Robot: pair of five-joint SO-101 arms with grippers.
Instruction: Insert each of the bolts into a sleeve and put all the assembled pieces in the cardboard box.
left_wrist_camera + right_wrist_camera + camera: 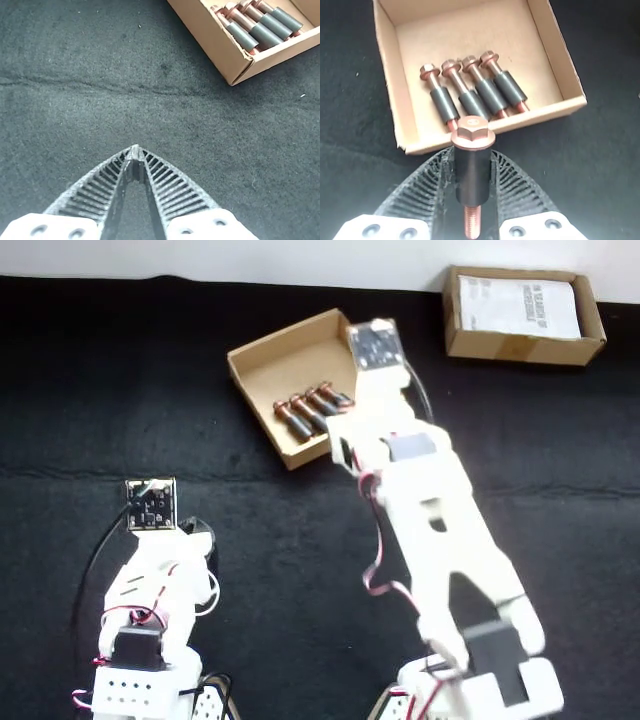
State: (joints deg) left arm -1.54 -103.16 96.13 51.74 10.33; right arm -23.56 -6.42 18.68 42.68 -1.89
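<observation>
Four assembled pieces (470, 97) already lie inside the box (387, 100), side by side, each a copper bolt pushed through a dark sleeve, with the heads toward the far wall. The right gripper (471, 160) pinches a fifth piece between its fingers. The sleeve (471, 177) is gripped on its sides, the bolt (473, 134) sits fully in it, its head points toward the box and its thread sticks out at the back. This piece hangs close to the near wall of the box, and from the wrist view it seems not yet over the inside, though I cannot be sure. The left gripper (135, 150) is pressed together with nothing in it, low over the dark table (75, 75) and well apart from the box. In the high view a second box (520, 345) with a paper sheet stands at the far right. I judge the inserting work for five pieces as done. What is left is to carry the held piece over the wall and release it beside the others. Whether more parts wait under the arm I cannot tell.
</observation>
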